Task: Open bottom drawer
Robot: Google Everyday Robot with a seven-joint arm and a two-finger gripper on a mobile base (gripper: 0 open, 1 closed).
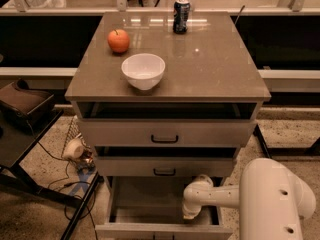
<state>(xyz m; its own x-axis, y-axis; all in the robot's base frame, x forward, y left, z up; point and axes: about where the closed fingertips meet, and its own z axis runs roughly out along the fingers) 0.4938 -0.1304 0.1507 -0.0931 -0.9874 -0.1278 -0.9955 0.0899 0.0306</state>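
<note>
High frontal camera looks down on cabinet (215, 71), hand (192, 212) lower right.

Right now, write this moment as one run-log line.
bottom drawer: pulled open | end effector: over its tray, right side

Pale grey three-drawer cabinet with a glossy brown top (215, 69). On the top: a red-orange apple (118, 40) at rear left, a white ceramic bowl (143, 70) just in front of it, and a dark drinks can (181, 16) upright at rear centre. The slim pale grey bottom drawer (145, 199) stands pulled well out, its shallow tray exposed. A white robot arm (225, 196) enters from the right. Its gripper (191, 214) points down into the tray's right side, near the front panel. The top drawer front (200, 133) and middle drawer front (200, 167) each show a dark gap above.
</note>
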